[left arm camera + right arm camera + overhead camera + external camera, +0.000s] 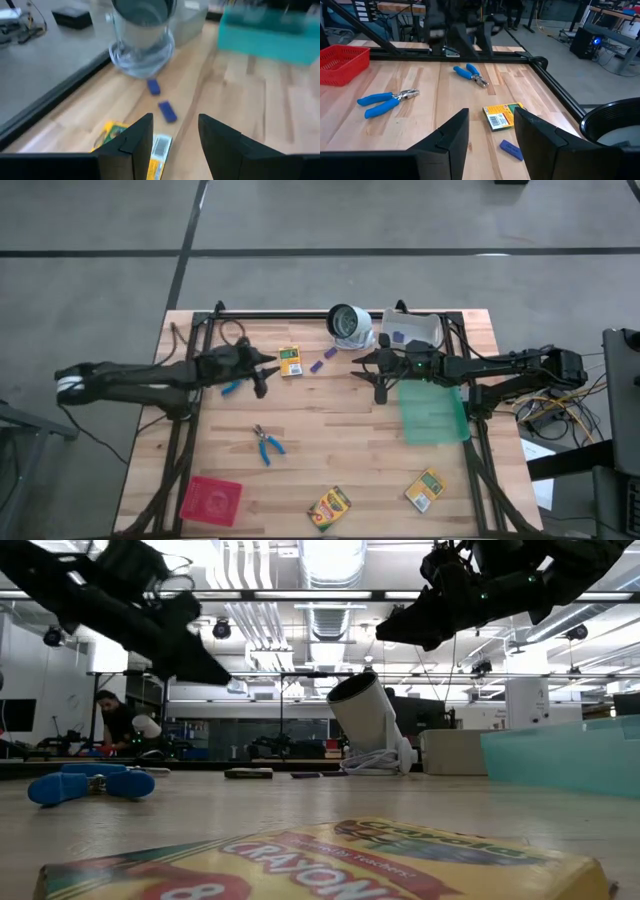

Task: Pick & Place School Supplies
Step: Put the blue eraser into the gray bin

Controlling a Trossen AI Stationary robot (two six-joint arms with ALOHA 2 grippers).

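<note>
Wooden tabletop (330, 430): beside the crayon box (290, 361), spread-fingered left gripper (262, 374) and right gripper (378, 378) risk colliding if both reach.

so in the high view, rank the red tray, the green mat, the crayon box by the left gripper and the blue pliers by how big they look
1. green mat
2. red tray
3. blue pliers and crayon box: close in size, unsure which is larger; the pliers look longer but thinner.
</note>
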